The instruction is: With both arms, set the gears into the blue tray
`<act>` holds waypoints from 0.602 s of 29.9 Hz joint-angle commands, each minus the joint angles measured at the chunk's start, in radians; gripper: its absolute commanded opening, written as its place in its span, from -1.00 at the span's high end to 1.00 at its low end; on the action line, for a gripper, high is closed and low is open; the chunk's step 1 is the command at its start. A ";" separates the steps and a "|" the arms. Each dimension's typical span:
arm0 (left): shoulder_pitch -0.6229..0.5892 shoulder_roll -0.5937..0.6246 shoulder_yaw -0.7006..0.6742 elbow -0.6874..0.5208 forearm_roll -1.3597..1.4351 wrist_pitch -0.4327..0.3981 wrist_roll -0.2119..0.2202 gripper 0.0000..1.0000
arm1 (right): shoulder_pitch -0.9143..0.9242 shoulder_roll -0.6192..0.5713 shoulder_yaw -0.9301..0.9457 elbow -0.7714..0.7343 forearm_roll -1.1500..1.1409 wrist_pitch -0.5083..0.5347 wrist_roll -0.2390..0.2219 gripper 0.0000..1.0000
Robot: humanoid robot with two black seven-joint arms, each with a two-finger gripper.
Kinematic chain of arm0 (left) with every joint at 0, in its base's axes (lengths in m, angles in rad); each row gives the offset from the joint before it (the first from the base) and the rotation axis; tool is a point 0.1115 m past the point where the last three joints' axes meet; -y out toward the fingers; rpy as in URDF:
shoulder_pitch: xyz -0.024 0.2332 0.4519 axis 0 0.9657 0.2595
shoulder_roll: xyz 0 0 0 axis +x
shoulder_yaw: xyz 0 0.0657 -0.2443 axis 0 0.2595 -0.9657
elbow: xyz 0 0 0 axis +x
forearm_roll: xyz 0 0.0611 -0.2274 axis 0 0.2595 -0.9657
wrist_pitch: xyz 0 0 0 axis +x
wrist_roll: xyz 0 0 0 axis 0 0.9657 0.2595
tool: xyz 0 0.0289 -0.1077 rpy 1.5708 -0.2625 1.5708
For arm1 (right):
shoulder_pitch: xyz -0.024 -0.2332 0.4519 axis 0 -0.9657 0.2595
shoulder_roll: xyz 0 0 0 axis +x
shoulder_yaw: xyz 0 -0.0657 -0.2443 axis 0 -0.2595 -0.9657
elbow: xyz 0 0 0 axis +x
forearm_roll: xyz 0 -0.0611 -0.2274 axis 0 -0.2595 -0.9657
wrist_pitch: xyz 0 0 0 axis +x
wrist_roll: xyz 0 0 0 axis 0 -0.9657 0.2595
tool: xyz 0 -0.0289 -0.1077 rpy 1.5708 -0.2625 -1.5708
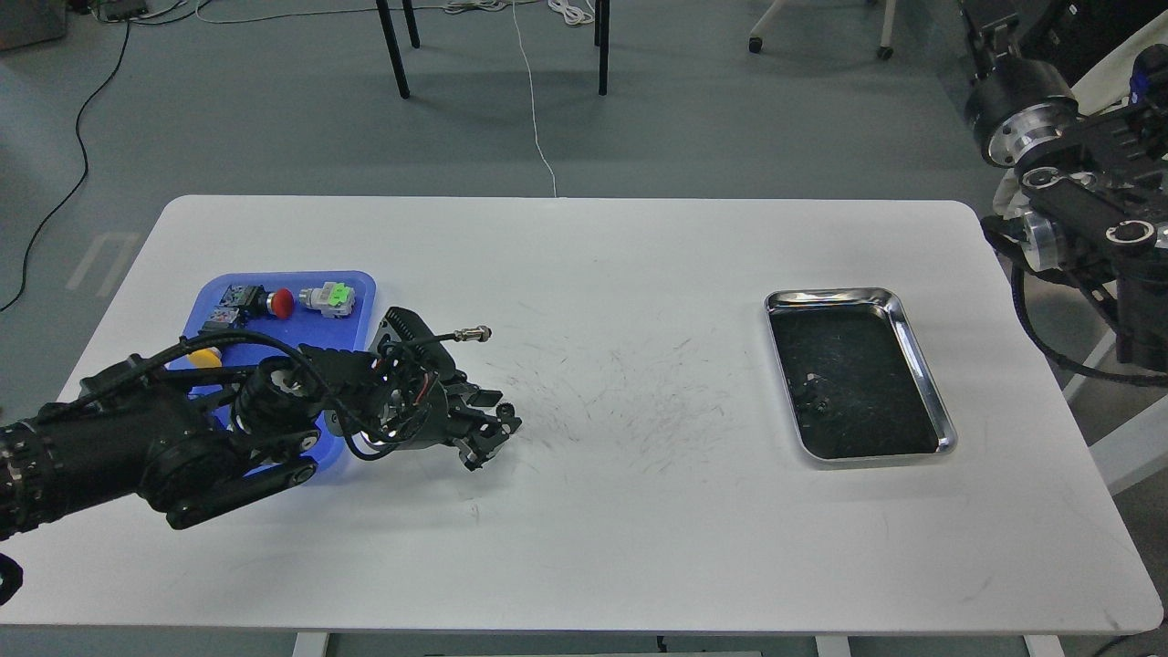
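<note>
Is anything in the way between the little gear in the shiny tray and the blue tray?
Nothing stands on the table between the gear in the steel tray and the blue tray, except the left gripper beside the blue tray.

There are no words, numbers or signs to read here. Any marks on the things are too small and blurry to make out.
</note>
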 commanded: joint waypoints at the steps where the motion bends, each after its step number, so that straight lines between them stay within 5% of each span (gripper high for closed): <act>1: 0.003 -0.003 0.002 0.005 0.000 0.003 -0.002 0.19 | -0.004 0.000 0.000 0.000 0.000 0.000 0.000 -0.84; 18: 0.016 -0.013 0.001 0.032 0.001 0.003 -0.003 0.56 | -0.006 0.000 0.000 0.000 0.000 0.001 0.003 -0.84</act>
